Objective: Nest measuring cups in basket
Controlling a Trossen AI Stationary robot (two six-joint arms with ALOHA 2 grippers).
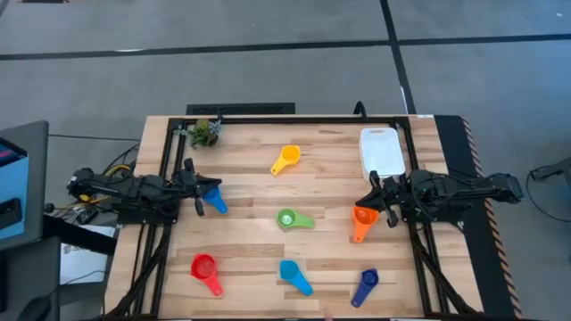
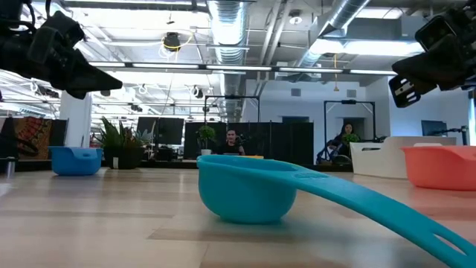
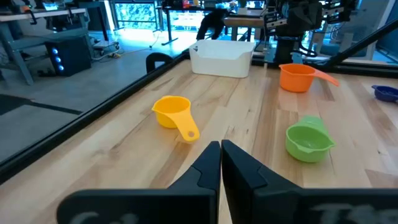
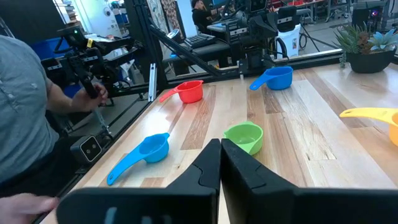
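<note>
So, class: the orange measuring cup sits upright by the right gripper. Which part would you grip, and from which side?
Probably the handle of the orange cup, coming straight down from above. The cup stands bowl-up on the table, and its flat handle sticks out toward the near table edge, free of the white basket. The right gripper, fingers shut, would have to open first.

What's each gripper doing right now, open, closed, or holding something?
Left gripper: closed, holding nothing, at the table's left edge by a blue cup.
Right gripper: closed, holding nothing, at the right edge beside the orange cup.
</note>
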